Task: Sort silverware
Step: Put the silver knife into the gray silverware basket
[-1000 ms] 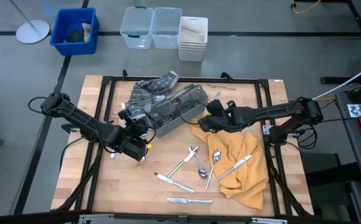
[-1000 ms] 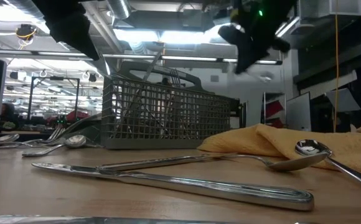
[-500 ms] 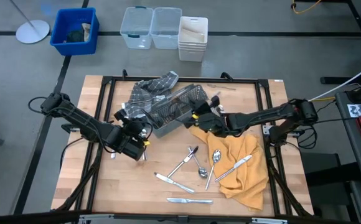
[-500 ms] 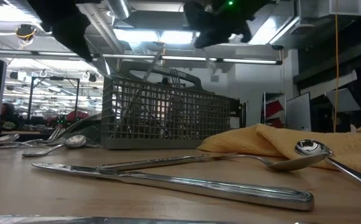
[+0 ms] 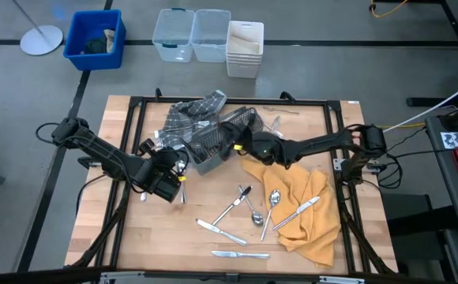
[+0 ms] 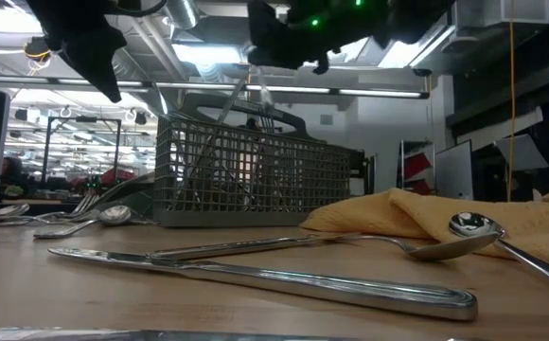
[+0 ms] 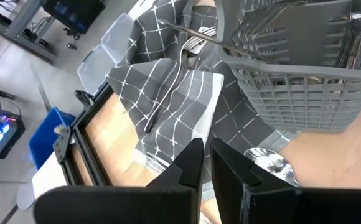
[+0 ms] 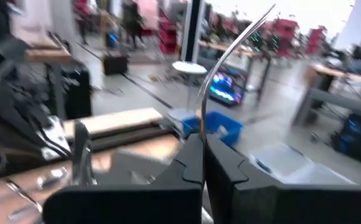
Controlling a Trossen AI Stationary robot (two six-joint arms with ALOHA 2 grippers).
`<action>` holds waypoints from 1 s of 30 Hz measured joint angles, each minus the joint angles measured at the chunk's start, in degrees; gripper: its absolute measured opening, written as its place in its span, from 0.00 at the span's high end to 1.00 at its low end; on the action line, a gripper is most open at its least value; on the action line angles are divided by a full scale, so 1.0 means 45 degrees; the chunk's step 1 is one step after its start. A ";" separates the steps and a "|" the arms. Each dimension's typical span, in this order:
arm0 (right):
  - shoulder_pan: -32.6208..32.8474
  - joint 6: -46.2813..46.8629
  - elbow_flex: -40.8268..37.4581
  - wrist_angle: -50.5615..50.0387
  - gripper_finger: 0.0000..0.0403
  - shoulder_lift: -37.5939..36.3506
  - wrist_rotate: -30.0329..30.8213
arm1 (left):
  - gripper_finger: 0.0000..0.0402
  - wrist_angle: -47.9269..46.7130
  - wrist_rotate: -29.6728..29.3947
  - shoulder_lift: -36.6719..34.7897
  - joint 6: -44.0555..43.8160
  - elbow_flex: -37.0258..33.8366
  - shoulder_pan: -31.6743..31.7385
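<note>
The right gripper [image 5: 241, 144] hung over the grey basket [image 5: 221, 136], its fingers clamped on a thin silver piece [image 8: 230, 46] that stuck up from between them. The left gripper [image 5: 175, 164] was well above the table beside the basket, near the checked cloth [image 5: 191, 111], with its fingers close together and nothing seen in them. More silverware [image 5: 245, 207] lay spread on the tabletop [image 5: 118, 205] and on the yellow cloth [image 5: 308, 213]. Some stood in the basket, and a few lay on the checked cloth.
</note>
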 joint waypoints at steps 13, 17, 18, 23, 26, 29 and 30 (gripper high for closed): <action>-0.0885 -0.1264 0.0000 0.3191 0.98 0.2178 -0.2646 | 0.95 -0.0059 0.0000 0.0000 0.0117 0.0000 0.0000; -0.0872 -0.1264 0.0000 0.3136 0.98 0.2566 -0.2644 | 0.95 -0.0054 0.0000 0.0000 0.0315 0.0000 0.0000; -0.0870 -0.1264 0.0000 0.3067 0.98 0.2618 -0.2647 | 0.95 -0.0051 0.0000 0.0000 0.0349 0.0000 0.0000; -0.0870 -0.1250 0.0000 0.2416 0.95 0.2696 -0.2646 | 0.95 -0.0049 0.0000 0.0000 0.0350 0.0000 0.0000; -0.0870 -0.1246 0.0000 0.2179 0.93 0.2701 -0.2501 | 0.95 -0.0049 0.0000 0.0000 0.0350 0.0000 0.0000; -0.0870 -0.1248 0.0000 0.2029 0.92 0.2701 -0.2240 | 0.95 -0.0049 0.0000 0.0000 0.0345 0.0000 0.0000; -0.0867 -0.1235 0.0000 0.1940 0.91 0.2701 -0.2174 | 0.95 -0.0049 0.0000 0.0000 0.0350 0.0000 0.0000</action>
